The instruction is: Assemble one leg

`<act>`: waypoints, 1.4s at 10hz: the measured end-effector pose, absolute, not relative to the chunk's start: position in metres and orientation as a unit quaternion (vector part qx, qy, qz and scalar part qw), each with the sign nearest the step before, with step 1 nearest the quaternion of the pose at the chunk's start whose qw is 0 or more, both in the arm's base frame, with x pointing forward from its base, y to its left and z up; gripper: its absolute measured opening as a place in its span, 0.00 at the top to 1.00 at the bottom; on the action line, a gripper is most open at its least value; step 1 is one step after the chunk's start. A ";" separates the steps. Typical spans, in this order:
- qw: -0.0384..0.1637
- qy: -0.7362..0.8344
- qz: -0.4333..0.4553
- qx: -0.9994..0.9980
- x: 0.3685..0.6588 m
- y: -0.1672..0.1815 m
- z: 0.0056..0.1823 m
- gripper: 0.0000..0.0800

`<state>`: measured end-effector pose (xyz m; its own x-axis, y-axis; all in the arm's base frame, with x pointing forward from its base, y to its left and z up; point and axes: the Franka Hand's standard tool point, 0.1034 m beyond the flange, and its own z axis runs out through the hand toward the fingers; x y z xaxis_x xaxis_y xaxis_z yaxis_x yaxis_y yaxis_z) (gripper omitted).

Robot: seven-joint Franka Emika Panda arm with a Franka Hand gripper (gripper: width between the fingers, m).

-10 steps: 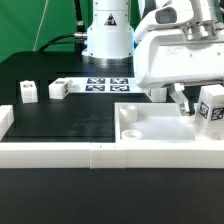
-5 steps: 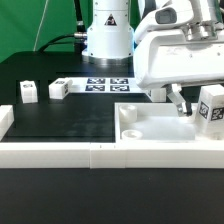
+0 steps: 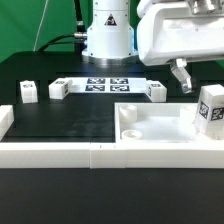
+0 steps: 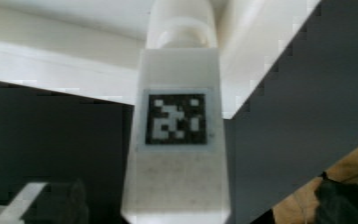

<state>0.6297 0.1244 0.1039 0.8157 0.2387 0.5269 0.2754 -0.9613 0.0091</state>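
Observation:
A leg (image 3: 210,108), a small white post with a square tag, stands upright at the exterior view's right end of the large white tray-like piece (image 3: 150,128). My gripper (image 3: 192,84) hangs above this leg, clear of it, with one finger (image 3: 183,76) showing; it holds nothing. The wrist view shows the same leg (image 4: 176,130) close up, tag facing the camera, over the white piece (image 4: 87,50). A dark finger (image 4: 350,190) shows at the edge, apart from the leg.
Three more tagged legs lie on the black table: two at the exterior view's left (image 3: 28,92) (image 3: 58,89), one right of the middle (image 3: 155,91). The marker board (image 3: 100,85) lies behind them. A white rail (image 3: 60,152) runs along the front.
My gripper has risen from beside the standing leg to well above the tray piece. The leg has stayed in place.

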 end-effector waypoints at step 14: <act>0.051 -0.145 -0.018 -0.988 0.632 0.120 0.092 0.35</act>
